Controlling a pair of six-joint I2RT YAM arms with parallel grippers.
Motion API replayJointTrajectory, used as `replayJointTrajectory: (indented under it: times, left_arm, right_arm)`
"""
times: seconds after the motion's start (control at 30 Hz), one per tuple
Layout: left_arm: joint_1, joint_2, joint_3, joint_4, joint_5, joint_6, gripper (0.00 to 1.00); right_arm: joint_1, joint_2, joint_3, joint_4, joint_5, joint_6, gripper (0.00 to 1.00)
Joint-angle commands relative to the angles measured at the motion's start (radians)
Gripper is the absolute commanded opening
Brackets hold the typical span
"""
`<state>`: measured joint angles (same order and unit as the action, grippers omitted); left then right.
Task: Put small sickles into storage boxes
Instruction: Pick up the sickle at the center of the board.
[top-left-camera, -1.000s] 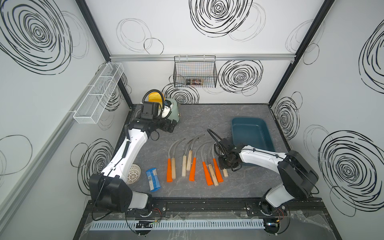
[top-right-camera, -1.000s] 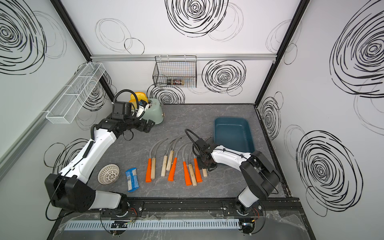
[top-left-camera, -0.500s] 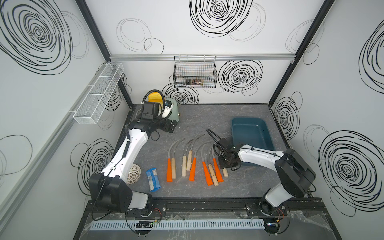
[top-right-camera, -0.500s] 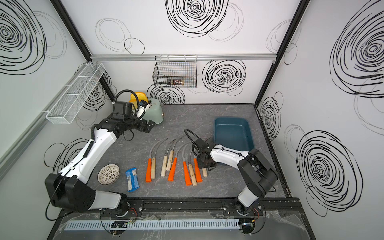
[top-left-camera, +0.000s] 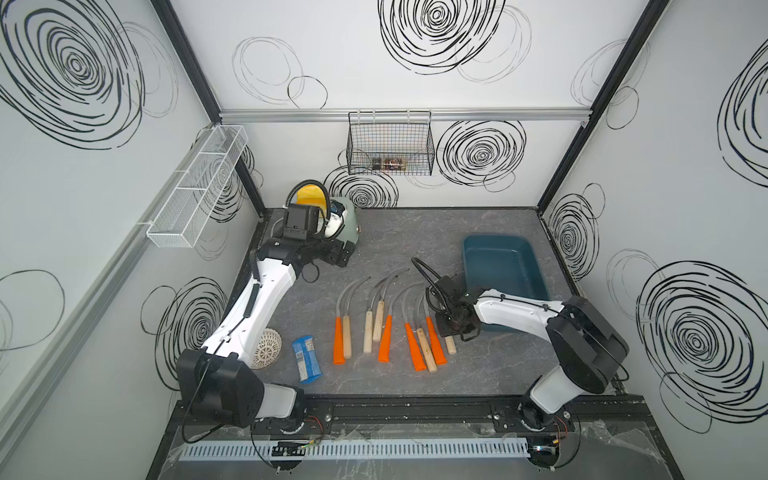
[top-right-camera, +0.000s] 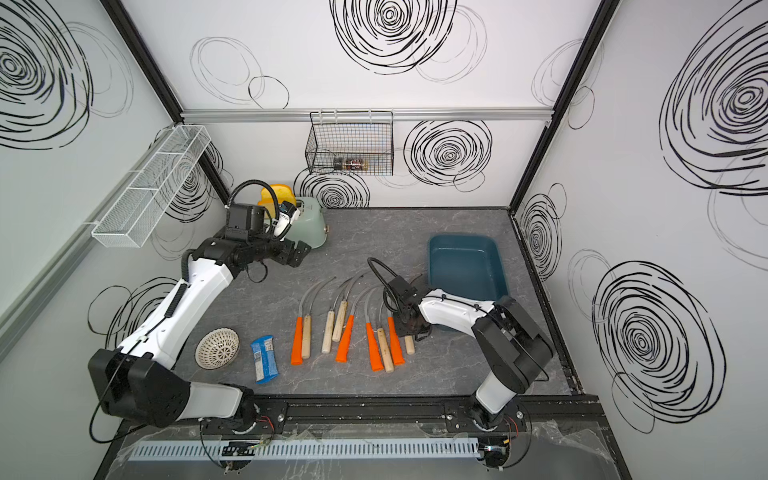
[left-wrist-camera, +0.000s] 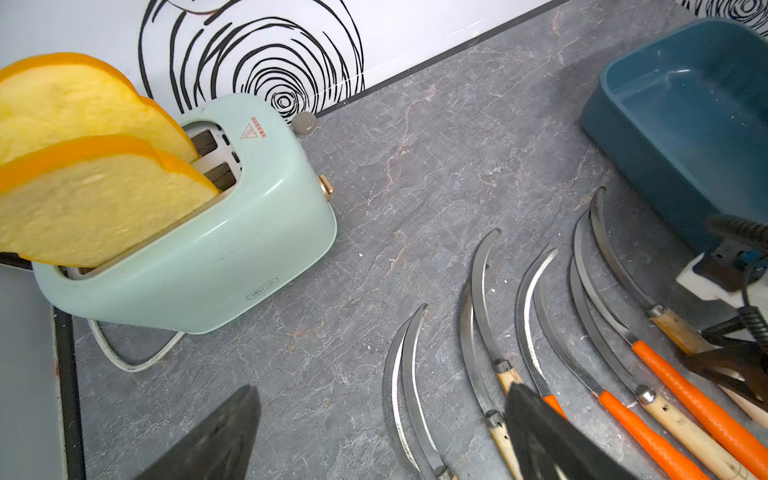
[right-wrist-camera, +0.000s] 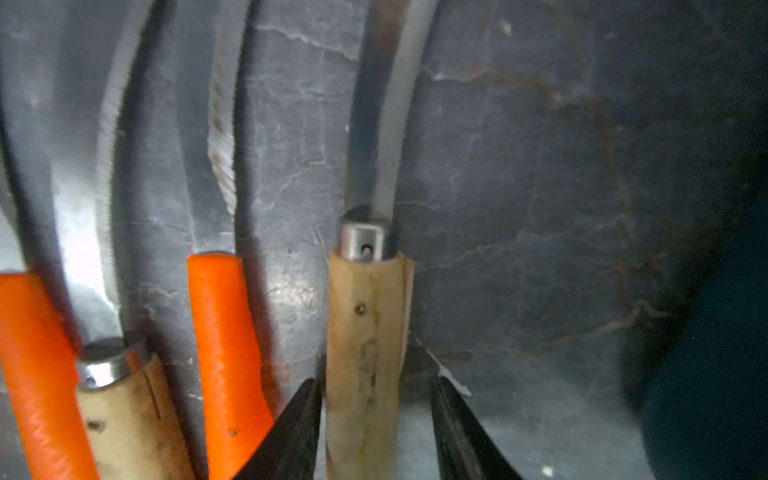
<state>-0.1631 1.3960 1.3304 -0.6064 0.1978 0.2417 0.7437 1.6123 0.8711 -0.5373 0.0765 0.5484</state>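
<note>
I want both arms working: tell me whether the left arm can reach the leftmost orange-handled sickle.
Probably yes. The left claw hangs open by the toaster, only bare tabletop between it and the leftmost orange-handled sickle; the right arm works at the row's other end. A wooden-handled sickle lies close alongside.

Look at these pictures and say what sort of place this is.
Probably a robot test cell, not a workshop: swirl-printed walls, two robot arms on a front rail, and mismatched props, a toaster and sickles.

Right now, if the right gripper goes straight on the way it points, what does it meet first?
Probably the wooden sickle handle between its open jaws; the table lies close beneath it.
</note>
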Motion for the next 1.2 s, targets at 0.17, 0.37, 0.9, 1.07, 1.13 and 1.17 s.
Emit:
replayJointTrajectory:
  times: [0.17, 0.37, 0.9, 1.07, 1.13, 1.17]
  left_arm:
    - [-0.019, -0.038, -0.028, 0.005, 0.006, 0.018, 0.96]
    - [-0.024, -0.042, -0.043, 0.01, 0.003, 0.019, 0.96]
    - [-0.038, -0.021, -0.04, 0.019, -0.012, 0.023, 0.96]
    - [-0.041, -0.019, -0.045, 0.023, -0.017, 0.029, 0.96]
    - [-0.041, -0.019, -0.048, 0.022, -0.015, 0.03, 0.96]
    - [-0.041, -0.019, -0.049, 0.024, -0.016, 0.03, 0.96]
  right_arm:
    - [0.005, 0.02, 0.011, 0.019, 0.035, -0.008, 0.47]
    - [0.006, 0.038, 0.013, 0.028, 0.049, -0.01, 0.47]
    - [0.011, 0.103, 0.043, 0.032, 0.055, -0.025, 0.39]
    - [0.015, 0.112, 0.043, 0.036, 0.057, -0.019, 0.36]
    - [0.014, 0.113, 0.042, 0.037, 0.06, -0.016, 0.35]
    - [0.014, 0.116, 0.042, 0.038, 0.061, -0.016, 0.35]
